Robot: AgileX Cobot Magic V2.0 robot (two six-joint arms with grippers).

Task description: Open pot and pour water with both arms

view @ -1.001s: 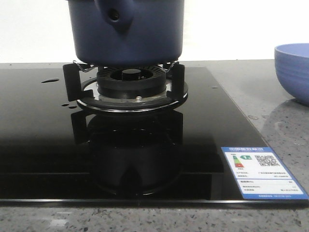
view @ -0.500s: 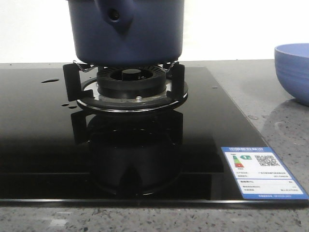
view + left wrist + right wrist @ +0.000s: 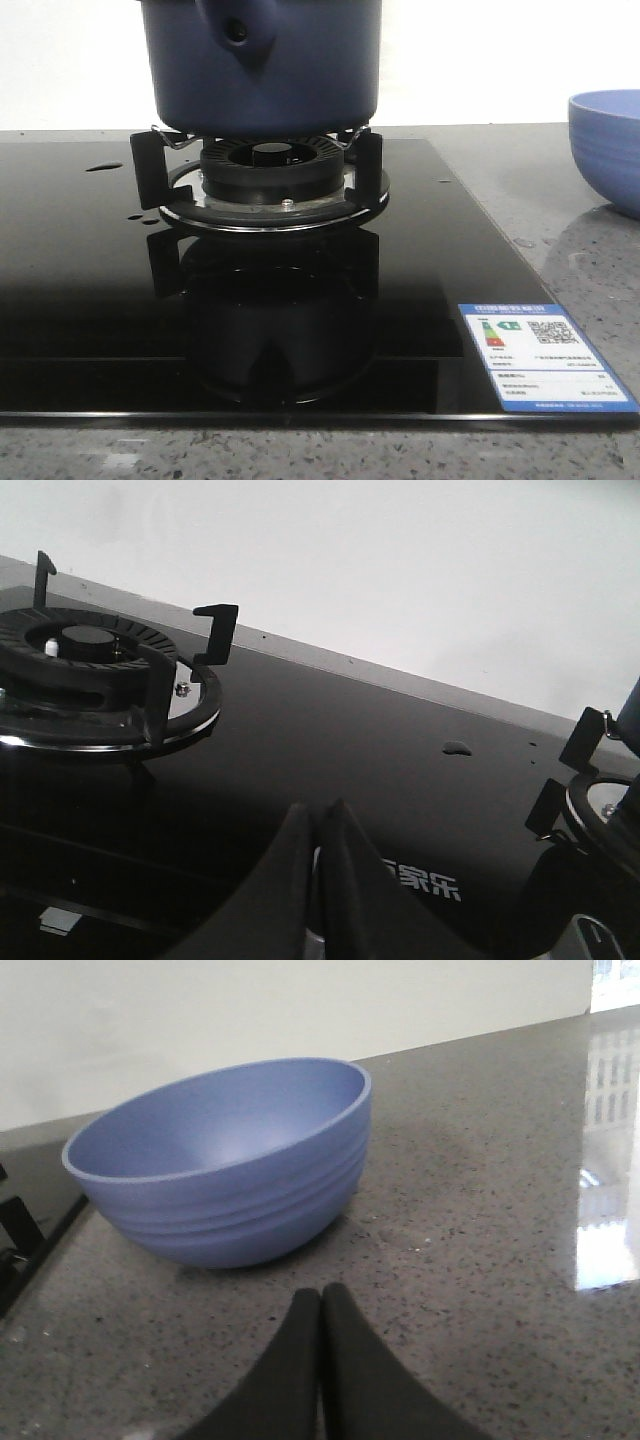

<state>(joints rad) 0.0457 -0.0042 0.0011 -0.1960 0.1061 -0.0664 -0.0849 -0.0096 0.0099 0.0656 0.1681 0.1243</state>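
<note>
Black left fingers [image 3: 318, 832] pressed together, low over hob [image 3: 330, 730].

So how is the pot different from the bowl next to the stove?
The pot is dark navy with straight sides; the bowl is lighter blue, rounded and ribbed. The pot sits raised on the burner supports; the bowl rests on the speckled counter. The pot has a lug with a hole; the bowl has none. Both are blue and upright.

The pot [image 3: 262, 75] was dark navy, the bowl [image 3: 225, 1165] lighter blue, the hob [image 3: 90, 280] glossy black, the table [image 3: 480, 1220] speckled grey.
</note>
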